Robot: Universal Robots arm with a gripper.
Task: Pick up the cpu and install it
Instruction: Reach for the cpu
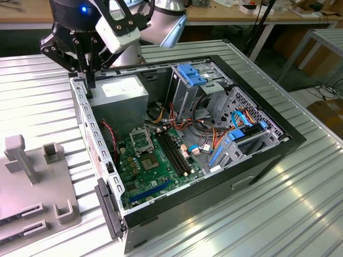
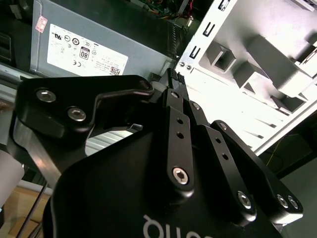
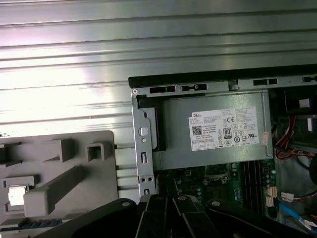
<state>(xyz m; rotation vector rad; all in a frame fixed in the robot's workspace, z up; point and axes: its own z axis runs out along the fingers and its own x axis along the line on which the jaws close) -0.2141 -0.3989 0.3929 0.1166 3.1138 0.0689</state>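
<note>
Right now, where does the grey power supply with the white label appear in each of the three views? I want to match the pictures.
Exterior view: the power supply lies in the corner of the case nearest the gripper.
Second wrist view: the power supply lies beyond the gripper.
First wrist view: the power supply lies between the case's black rim and the green motherboard.
Shared landmark: its white label.
</note>
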